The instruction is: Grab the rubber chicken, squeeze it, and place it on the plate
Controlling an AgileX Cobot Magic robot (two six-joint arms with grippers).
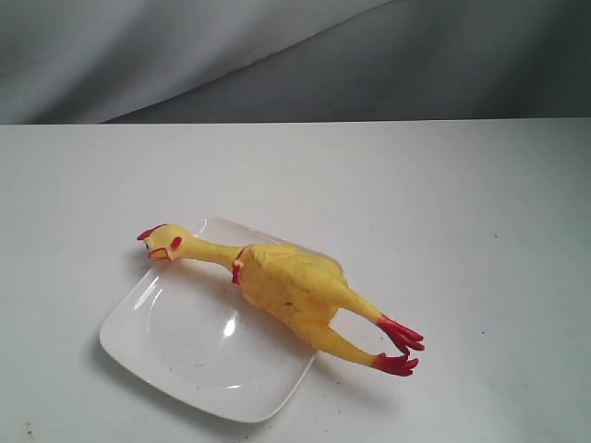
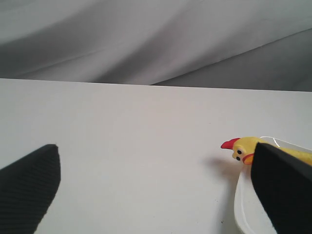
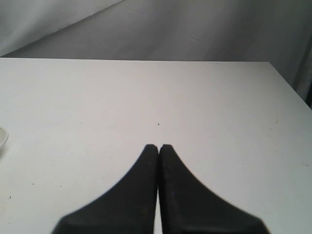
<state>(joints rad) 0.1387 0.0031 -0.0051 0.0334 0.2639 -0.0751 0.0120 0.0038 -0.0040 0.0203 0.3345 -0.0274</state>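
Observation:
The yellow rubber chicken (image 1: 286, 281) lies on its side across the white square plate (image 1: 175, 346), head past the plate's far left corner and red feet over its right edge onto the table. No gripper shows in the exterior view. In the left wrist view my left gripper (image 2: 156, 168) is open and empty; the chicken's head (image 2: 242, 147) and the plate's rim (image 2: 239, 204) show beside one black finger (image 2: 282, 187). My right gripper (image 3: 159, 146) is shut on nothing above bare table, with a sliver of the plate (image 3: 2, 139) at that view's edge.
The white tabletop (image 1: 443, 203) spreads around the plate. Its far edge meets a grey draped cloth backdrop (image 1: 277, 55). The table's corner and side edge (image 3: 287, 83) show in the right wrist view.

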